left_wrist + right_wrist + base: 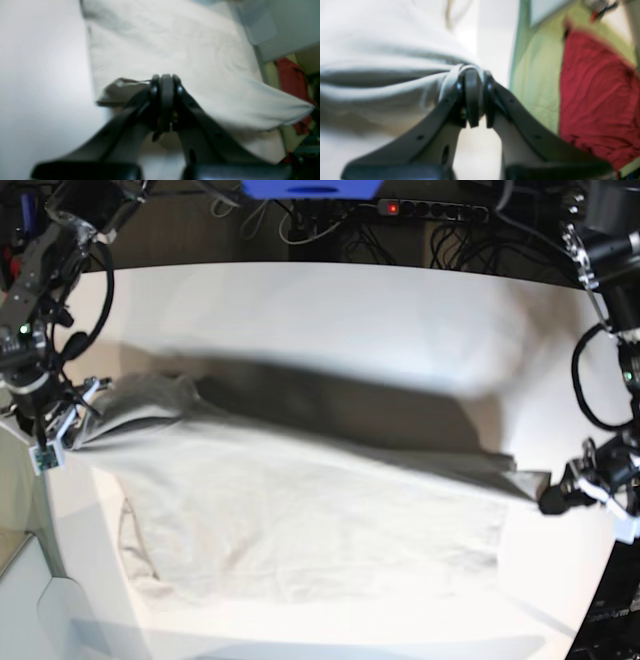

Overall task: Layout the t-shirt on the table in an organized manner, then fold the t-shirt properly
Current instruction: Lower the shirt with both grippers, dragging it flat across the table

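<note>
T-shirt [300, 510] edge is pinched by each closed tool, left [166, 82] and right [472, 77].

1. The t-shirt [300, 510] is plain light beige, with no print or pattern.
2. The table [330, 310] is smooth white.
3. The left gripper [166, 82] and the right gripper [472, 82] are black.
4. A red cloth [597, 95] lies on a light green floor [537, 75].
5. A blue box [310, 188] sits beyond the table.

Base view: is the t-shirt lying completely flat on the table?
No, the t-shirt is lifted along its far edge, stretched between both claws and casting a shadow on the table.
</note>
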You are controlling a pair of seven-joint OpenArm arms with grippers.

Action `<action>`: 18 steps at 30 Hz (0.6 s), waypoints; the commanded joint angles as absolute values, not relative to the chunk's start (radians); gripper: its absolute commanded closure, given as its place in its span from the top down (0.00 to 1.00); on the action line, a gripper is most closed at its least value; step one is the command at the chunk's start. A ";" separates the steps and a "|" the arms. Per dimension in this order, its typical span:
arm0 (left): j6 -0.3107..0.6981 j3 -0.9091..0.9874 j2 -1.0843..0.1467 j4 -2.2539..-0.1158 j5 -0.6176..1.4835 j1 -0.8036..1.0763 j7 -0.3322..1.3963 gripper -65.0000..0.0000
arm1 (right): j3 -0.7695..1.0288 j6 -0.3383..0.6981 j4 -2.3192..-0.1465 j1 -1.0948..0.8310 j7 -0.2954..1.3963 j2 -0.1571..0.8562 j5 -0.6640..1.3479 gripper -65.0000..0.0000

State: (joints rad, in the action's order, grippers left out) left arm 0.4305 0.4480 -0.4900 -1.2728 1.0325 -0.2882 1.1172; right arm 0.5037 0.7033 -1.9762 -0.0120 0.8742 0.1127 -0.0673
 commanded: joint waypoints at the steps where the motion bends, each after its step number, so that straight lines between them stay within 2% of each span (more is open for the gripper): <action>1: 0.435 0.458 -0.507 -1.297 1.069 -0.289 1.090 0.00 | 0.506 0.698 -1.995 -0.018 0.829 0.117 -0.048 0.02; 7: 0.438 0.490 -0.504 -1.322 1.070 -0.113 1.090 0.00 | 0.503 0.698 -1.994 -0.145 0.794 0.084 -0.048 0.02; 18: 0.438 0.489 -0.509 -1.323 1.099 -0.004 1.145 0.00 | 0.529 0.698 -1.997 -0.236 0.802 0.079 -0.050 0.02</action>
State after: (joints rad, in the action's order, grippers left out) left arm 0.4343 0.4828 -0.4828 -1.3087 1.0702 0.0196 1.1687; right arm 0.5228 0.7029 -1.9766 -0.2466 0.8261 0.0658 -0.0536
